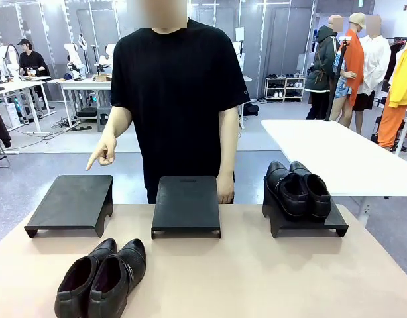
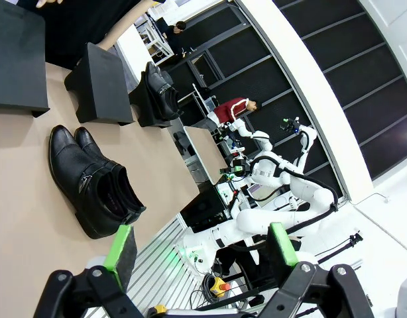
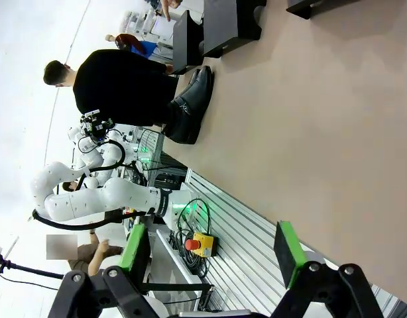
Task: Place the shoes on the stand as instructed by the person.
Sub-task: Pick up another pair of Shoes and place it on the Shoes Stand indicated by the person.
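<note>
One low pair [image 1: 299, 191] sits on its stand [image 1: 309, 228] while the boot-like pair [image 1: 101, 278] waits on the worktop [image 1: 256, 278], my left claw [image 2: 200, 232] and right claw [image 3: 213, 232] both released.

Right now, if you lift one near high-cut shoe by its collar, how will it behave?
The near shoes look like stiff leather, so the collar will probably hold its shape. The glossy uppers may slip. The two sit touching, so lifting one could nudge its mate.

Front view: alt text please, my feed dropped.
A person points down toward the left stand. One black shoe pair sits on the right stand; the other pair stands on the table, front left.
</note>
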